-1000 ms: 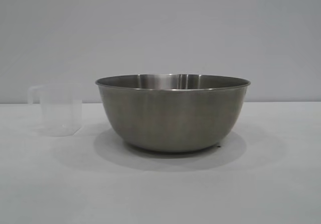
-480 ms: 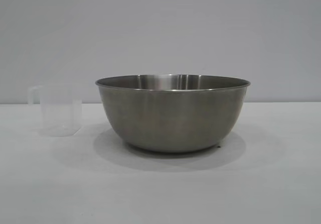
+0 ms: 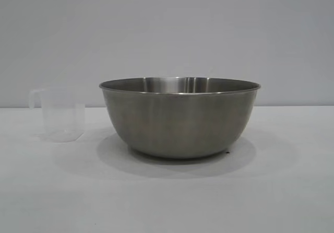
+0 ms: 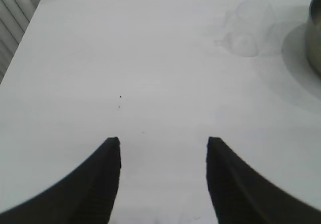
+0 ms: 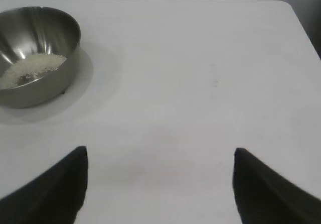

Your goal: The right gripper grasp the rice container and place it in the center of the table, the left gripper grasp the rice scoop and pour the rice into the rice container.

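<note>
The rice container (image 3: 180, 117), a large steel bowl, stands in the middle of the white table (image 3: 167, 201). Pale rice (image 5: 30, 69) lies in the bottom of the bowl (image 5: 35, 53). The rice scoop (image 3: 61, 113), a clear plastic cup with a side handle, stands upright on the table to the bowl's left, apart from it and looking empty. My left gripper (image 4: 163, 142) hovers open over bare table, well short of the scoop (image 4: 248, 28). Open too, my right gripper (image 5: 160, 152) holds nothing and is far from the bowl. Neither gripper shows in the exterior view.
A plain grey wall (image 3: 167, 29) rises behind the table. In the left wrist view the table's edge (image 4: 27, 30) runs along one side, with a ribbed surface (image 4: 12, 13) beyond it. The table's rounded corner (image 5: 293, 10) shows in the right wrist view.
</note>
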### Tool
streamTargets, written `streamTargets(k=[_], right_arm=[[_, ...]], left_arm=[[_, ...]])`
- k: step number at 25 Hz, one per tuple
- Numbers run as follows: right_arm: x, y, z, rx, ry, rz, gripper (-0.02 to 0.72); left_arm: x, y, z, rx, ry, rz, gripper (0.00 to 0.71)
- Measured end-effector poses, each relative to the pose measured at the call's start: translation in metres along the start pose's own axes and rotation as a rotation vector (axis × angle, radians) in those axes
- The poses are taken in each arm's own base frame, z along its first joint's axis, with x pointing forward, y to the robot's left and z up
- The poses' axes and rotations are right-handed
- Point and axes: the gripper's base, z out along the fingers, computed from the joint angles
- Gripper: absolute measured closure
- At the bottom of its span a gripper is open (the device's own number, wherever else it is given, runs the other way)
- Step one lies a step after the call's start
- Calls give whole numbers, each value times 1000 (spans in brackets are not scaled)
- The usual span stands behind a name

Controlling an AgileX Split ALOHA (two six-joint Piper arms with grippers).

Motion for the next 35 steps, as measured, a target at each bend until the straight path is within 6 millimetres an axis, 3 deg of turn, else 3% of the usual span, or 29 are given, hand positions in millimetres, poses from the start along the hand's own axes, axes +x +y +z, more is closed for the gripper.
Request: streamTargets(k=[35], right_arm=[[0,0,0,0,0,0,161]], left_arm=[[0,0,0,16,0,10,376]])
